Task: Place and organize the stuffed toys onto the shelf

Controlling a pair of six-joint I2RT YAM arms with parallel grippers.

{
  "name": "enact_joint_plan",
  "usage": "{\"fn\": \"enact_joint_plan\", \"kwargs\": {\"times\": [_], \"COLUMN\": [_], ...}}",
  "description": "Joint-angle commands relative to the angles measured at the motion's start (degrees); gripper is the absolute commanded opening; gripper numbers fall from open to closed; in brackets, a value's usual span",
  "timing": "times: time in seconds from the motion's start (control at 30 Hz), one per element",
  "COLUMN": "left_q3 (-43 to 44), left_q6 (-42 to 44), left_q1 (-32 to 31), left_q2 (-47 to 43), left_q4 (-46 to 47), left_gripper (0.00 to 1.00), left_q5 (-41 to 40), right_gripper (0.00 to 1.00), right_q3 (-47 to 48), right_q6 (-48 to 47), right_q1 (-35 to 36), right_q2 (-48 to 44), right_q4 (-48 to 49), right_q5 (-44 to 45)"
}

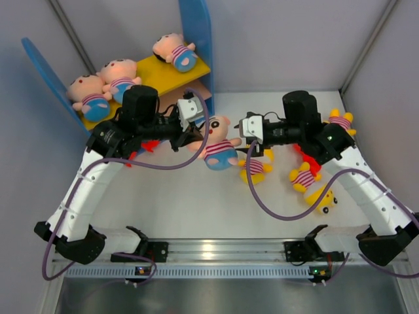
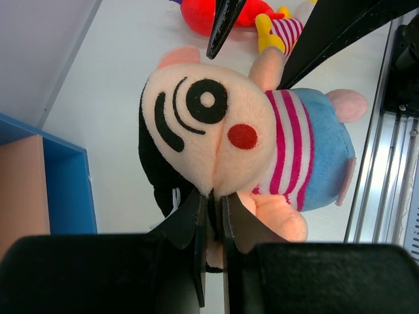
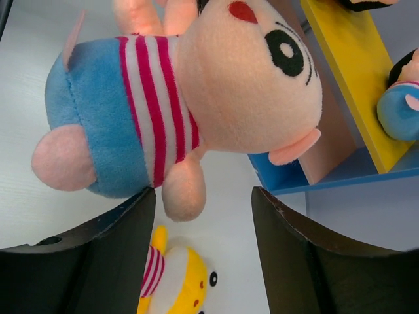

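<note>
Top view: my left pincer (image 1: 191,136) clamps a striped doll (image 1: 219,150) at mid-frame, below the shelf (image 1: 163,77) at upper left. Three shelved dolls (image 1: 121,73) lie on its yellow board. My right pincer (image 1: 241,139) reaches in from the right.

Left wrist: my pincer (image 2: 211,203) is pinched tight on the edge of the doll's (image 2: 222,131) head at bottom centre. A red toy (image 2: 196,13) is at the top edge.

Right wrist: my pincer (image 3: 203,193) stands apart, with the doll's (image 3: 196,85) arm hanging between the fingers. The shelf (image 3: 347,72) is at right and a yellow toy (image 3: 177,288) is at the bottom.
</note>
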Motion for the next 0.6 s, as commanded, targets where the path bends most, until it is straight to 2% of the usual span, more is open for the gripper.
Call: {"fn": "enact_joint_plan", "kwargs": {"times": [0.0,0.17,0.27,0.3,0.33,0.37,0.43,0.47,0.57], "left_q3": [0.23,0.58,0.85,0.85,0.76,0.67,0.32,0.06,-0.21], "left_q6": [0.50,0.23,0.15,0.15,0.15,0.15,0.32,0.58,1.90], "left_q1": [0.01,0.01,0.01,0.01,0.01,0.01,0.01,-0.07,-0.07], "left_q2": [-1.29,-0.94,-0.59,-0.59,-0.59,-0.59,-0.59,-0.59,-0.23], "left_q4": [0.58,0.58,0.58,0.58,0.58,0.67,0.67,0.58,0.67], "left_gripper": [0.00,0.00,0.00,0.00,0.00,0.00,0.00,0.02,0.34], "left_q5": [1.48,1.83,1.65,1.65,1.48,1.30,0.25,-0.71,-7.03], "right_gripper": [0.60,0.53,0.37,0.23,0.16,0.01,0.00,0.00,0.00], "right_q3": [2.95,3.57,3.39,3.39,3.39,3.39,3.22,3.13,1.38], "right_q6": [-0.80,-0.36,-0.62,-1.15,-1.33,-1.33,1.03,2.52,11.04], "right_q1": [0.81,2.04,2.40,2.48,2.57,2.57,2.75,2.66,2.66], "right_q2": [0.85,1.73,2.08,2.08,1.99,1.91,1.47,1.29,0.24], "right_q4": [-0.65,-0.48,-1.09,-1.44,-1.53,-1.45,-0.48,1.26,7.22], "right_q5": [-1.93,-2.72,-2.63,-2.63,-2.63,-2.72,-2.63,-2.63,-1.85]}}
